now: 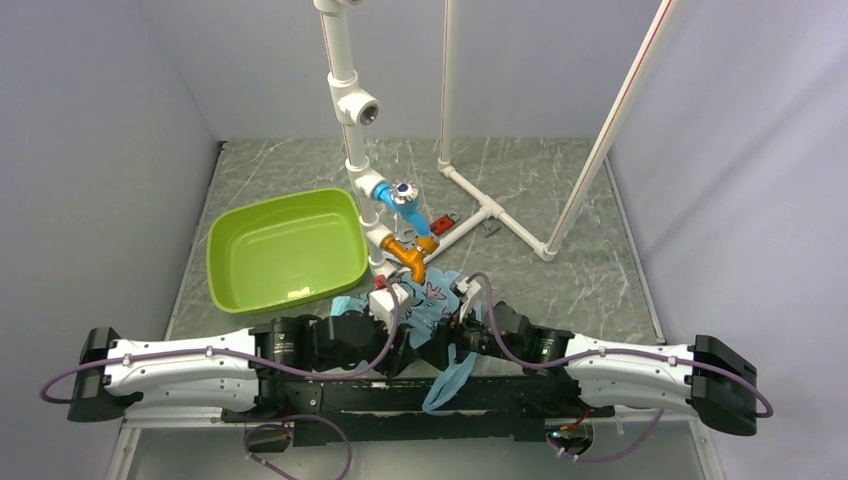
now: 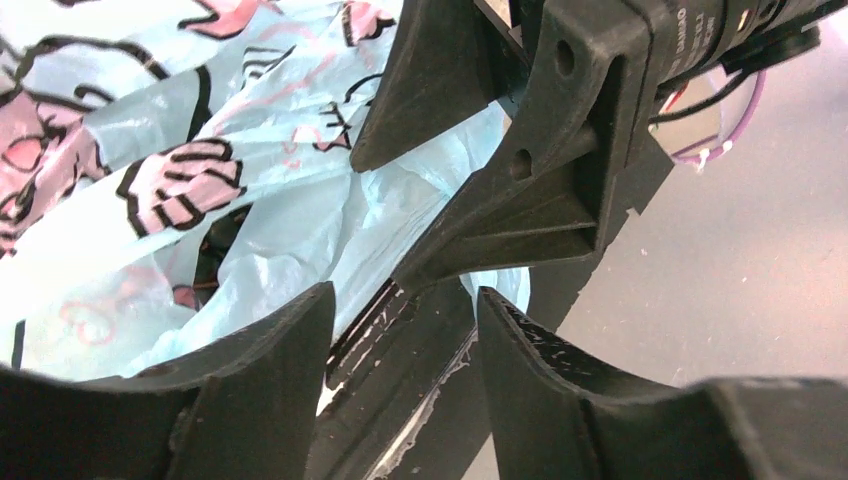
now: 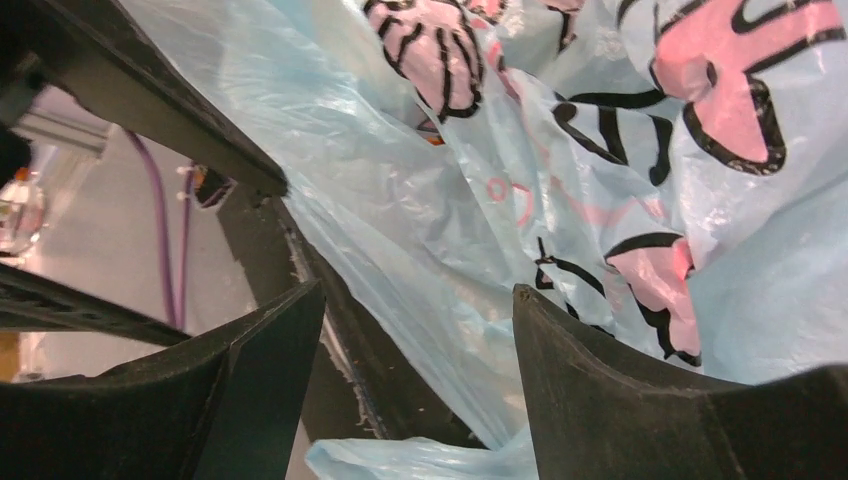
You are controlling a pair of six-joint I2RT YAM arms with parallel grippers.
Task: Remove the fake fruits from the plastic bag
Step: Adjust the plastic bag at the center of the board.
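The plastic bag [image 1: 432, 298], light blue with pink-and-black motifs, lies crumpled at the table's near edge between my two grippers. One strand hangs down over the black frame. My left gripper [image 1: 403, 345] is open at the bag's left side; in its wrist view its fingers [image 2: 405, 300] stand apart over the frame edge, with the bag [image 2: 150, 150] just beyond. My right gripper [image 1: 456, 335] is open at the bag's right side, with bag film [image 3: 450, 230] running between its fingers [image 3: 415, 295]. The fake fruits are hidden; a dark patch [image 2: 213, 250] shows through the film.
A lime-green tub [image 1: 285, 250] stands behind the left arm. A white PVC pipe frame [image 1: 355, 100] with a blue valve [image 1: 400, 195] and an orange fitting [image 1: 410, 255] stands just behind the bag. The black arm-mount frame [image 1: 400, 405] runs along the near edge.
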